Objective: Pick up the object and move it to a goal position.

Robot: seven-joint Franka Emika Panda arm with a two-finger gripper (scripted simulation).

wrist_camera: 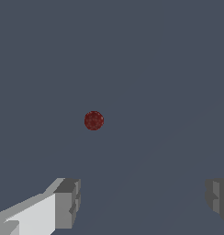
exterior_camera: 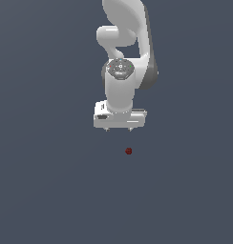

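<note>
Below the wide-open gripper (exterior_camera: 119, 129) and apart from it sits the small dark red ball (exterior_camera: 128, 151), probably light, rigid and roll-prone, best pinched across its middle.

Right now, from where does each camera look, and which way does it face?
Exterior view: off the arm, facing the white arm and its pincer, with the red blob apart from it.
Wrist view: on the wrist, looking past two grey fingertips set wide apart, toward the blob.
Shared: the blob, pincer and grey surface.
</note>
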